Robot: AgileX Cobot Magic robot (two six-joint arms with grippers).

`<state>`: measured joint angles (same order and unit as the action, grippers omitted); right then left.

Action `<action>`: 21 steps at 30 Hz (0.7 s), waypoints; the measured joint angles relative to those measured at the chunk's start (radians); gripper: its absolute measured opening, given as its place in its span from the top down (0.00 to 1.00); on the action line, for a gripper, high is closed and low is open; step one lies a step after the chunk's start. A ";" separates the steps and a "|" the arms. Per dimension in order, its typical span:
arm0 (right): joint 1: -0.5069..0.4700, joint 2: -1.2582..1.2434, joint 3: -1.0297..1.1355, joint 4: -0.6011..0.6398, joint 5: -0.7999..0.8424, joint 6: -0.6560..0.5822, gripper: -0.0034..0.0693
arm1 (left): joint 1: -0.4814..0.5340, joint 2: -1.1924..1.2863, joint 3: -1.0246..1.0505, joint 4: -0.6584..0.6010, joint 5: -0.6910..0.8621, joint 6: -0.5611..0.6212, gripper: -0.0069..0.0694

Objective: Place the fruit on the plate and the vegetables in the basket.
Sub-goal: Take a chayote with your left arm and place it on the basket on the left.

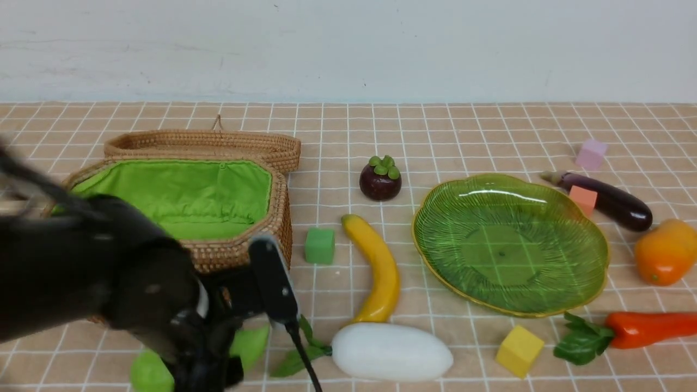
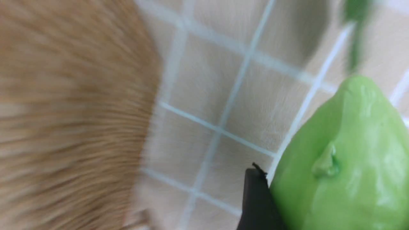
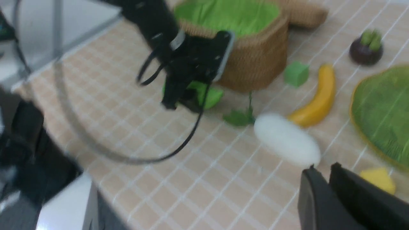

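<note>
From the front, the left fingers [image 1: 209,375] were down at the near edge of the counter [image 1: 490,125], clamped across a bumpy light-green gourd [image 1: 250,344] whose ends stuck out on either side of them. It sat just in front of the open wicker basket [image 1: 239,253], which had nothing in it, and a white radish [image 1: 392,351] lay close by. Through the left wrist camera the gourd [image 2: 345,166] was sharp and pressed against one dark finger [image 2: 255,204], while the basket wall [image 2: 70,111] was smeared, so I judged the grip was real. Its skin shone like moulded plastic: probably light and stiff, but slick and tapering, so best pinched across the fat middle, where it would be less likely to squirt out towards the narrow end. In the right wrist view the right fingers [image 3: 351,198] hung well apart from the gourd [image 3: 209,95], drawn together with only a slit between them and nothing held.
</note>
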<state>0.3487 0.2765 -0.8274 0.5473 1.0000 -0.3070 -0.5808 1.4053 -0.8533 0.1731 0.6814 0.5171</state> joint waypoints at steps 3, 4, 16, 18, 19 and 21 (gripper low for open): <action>0.000 0.000 0.000 0.002 -0.136 -0.002 0.83 | 0.012 -0.135 -0.023 0.119 -0.024 -0.022 0.36; 0.000 0.000 0.000 0.003 -0.153 -0.003 0.83 | 0.019 -0.152 -0.028 0.140 -0.031 -0.026 0.36; 0.000 0.001 0.000 0.019 -0.293 -0.021 0.82 | 0.236 0.066 -0.297 0.319 -0.057 -0.020 0.36; 0.000 0.001 0.000 0.019 -0.292 -0.021 0.82 | 0.236 0.110 -0.305 0.342 -0.068 -0.008 0.36; 0.000 0.001 0.000 0.019 -0.291 -0.021 0.82 | 0.236 0.124 -0.306 0.351 -0.072 -0.006 0.36; 0.000 0.001 0.000 0.019 -0.287 -0.021 0.82 | 0.236 0.134 -0.306 0.358 -0.073 -0.006 0.36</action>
<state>0.3487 0.2774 -0.8274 0.5661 0.7130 -0.3283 -0.3451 1.5397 -1.1591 0.5307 0.6081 0.5116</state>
